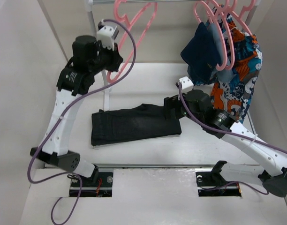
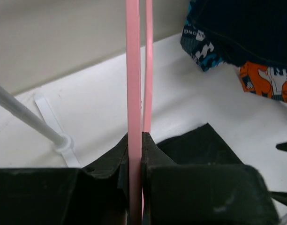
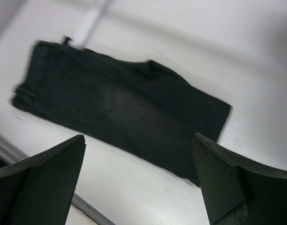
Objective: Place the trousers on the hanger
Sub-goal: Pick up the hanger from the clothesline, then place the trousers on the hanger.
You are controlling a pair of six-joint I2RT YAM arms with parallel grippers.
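The black trousers [image 1: 134, 124] lie folded flat on the white table, also seen in the right wrist view as the trousers [image 3: 120, 108]. The thin pink hanger [image 1: 136, 21] hangs from the rack at the back, its frame reaching down to the left. My left gripper [image 1: 114, 63] is shut on the hanger's thin bar; in the left wrist view the hanger [image 2: 133, 70] runs straight up from between the closed left gripper [image 2: 135, 137]. My right gripper [image 1: 169, 110] hovers over the trousers' right end. The right gripper [image 3: 139, 137] is open, nothing between its fingers.
A navy garment [image 1: 204, 51] and an orange-blue patterned cloth [image 1: 239, 79] hang on bunched pink hangers [image 1: 223, 18] at the back right. The rack's white post [image 1: 106, 93] stands left of the trousers. Pale walls close in both sides. A metal rail [image 1: 157, 166] crosses the front.
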